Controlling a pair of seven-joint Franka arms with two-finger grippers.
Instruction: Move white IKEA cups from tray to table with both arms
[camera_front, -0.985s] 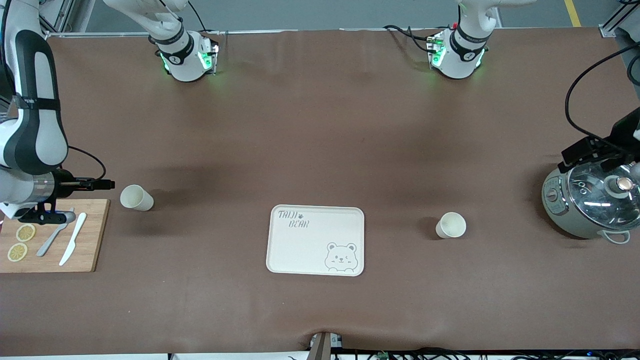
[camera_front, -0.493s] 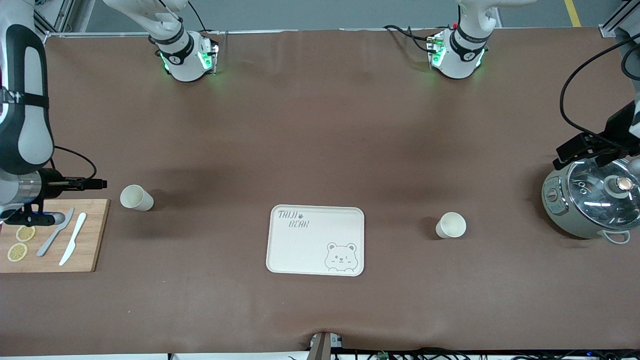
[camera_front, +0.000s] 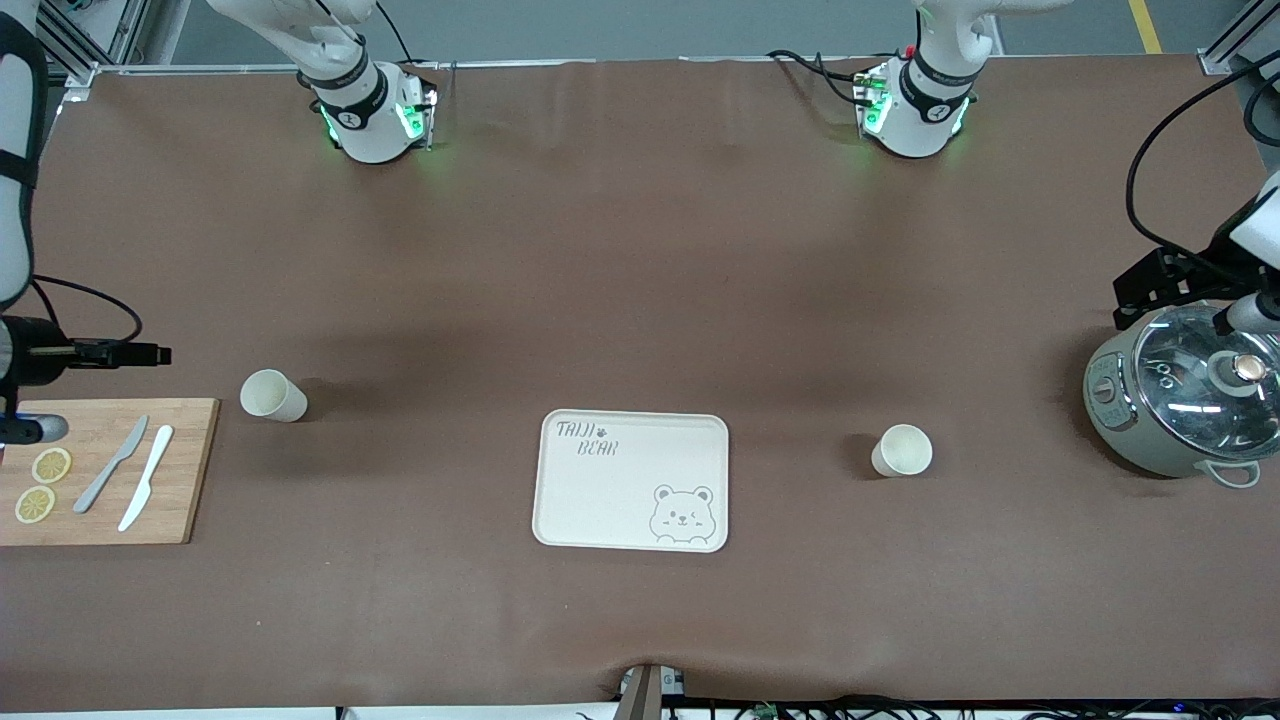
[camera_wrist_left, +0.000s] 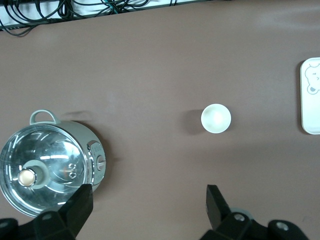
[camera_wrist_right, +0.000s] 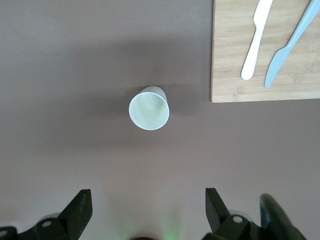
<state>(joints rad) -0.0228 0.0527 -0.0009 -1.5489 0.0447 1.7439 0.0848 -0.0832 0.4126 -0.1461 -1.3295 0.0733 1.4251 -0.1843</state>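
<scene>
1. Moved since a second ago: the right arm has risen and drawn outward toward its table end; cups, tray and pot lie as before.
2. Right hand (camera_wrist_right: 145, 212): fingers spread, holding nothing, up in the air above the table at the right arm's end, near the cutting board (camera_front: 180, 470).
3. Left hand (camera_wrist_left: 150, 212): fingers spread, holding nothing, up in the air beside the pot (camera_front: 1175, 405).
4. White cup (camera_front: 272, 394), upright, nothing inside, on the table just beside the cutting board.
5. Second white cup (camera_front: 902, 450), upright, nothing inside, between tray and pot.
6. Bear-print tray (camera_front: 600, 500), mid-table, bare.
7. Grey-green pot, glass lid on, at the left arm's end.
8. Cutting board: two lemon slices (camera_front: 42, 484), a grey knife (camera_front: 110, 464), a white knife (camera_front: 146, 476).
9. Table (camera_front: 640, 260): brown covering; cables at its edges.
</scene>
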